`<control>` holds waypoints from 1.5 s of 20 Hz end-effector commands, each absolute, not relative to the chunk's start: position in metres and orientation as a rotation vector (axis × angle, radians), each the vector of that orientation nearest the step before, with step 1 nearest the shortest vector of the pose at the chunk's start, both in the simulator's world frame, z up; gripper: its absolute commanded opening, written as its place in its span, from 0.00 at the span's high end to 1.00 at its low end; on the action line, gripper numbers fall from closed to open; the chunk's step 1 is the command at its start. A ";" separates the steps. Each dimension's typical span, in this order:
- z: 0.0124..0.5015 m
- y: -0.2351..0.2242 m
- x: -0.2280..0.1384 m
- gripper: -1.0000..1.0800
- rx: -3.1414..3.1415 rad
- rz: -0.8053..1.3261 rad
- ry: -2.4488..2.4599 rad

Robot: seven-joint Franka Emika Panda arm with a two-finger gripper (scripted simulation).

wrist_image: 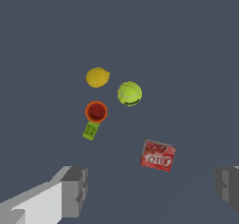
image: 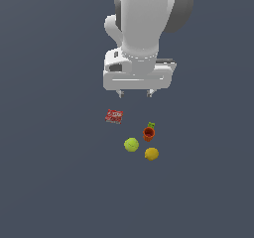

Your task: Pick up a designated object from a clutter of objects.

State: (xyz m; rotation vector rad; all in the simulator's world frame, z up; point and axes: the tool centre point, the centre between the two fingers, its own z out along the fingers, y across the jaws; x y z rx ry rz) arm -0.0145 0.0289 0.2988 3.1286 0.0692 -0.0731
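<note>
Revealing cup point(wrist_image: 96, 111) interior and packet point(wrist_image: 158, 155) print, wrist view only

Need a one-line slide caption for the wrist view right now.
Open gripper above the clutter: orange-red cup touching a green block, near a lemon, tennis ball and red packet.

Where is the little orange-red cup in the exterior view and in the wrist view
Exterior view: the orange-red cup stands below the gripper, toward that view's right.
Wrist view: it shows open-mouthed from above.
Shared landmark: the small green block touches the cup in both views.
</note>
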 end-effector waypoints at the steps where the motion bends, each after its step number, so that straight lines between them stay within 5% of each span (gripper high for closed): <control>1: 0.299 0.029 -0.014 0.04 3.129 -0.073 0.069; 30: 0.250 0.043 -0.005 0.04 3.112 -0.096 -0.072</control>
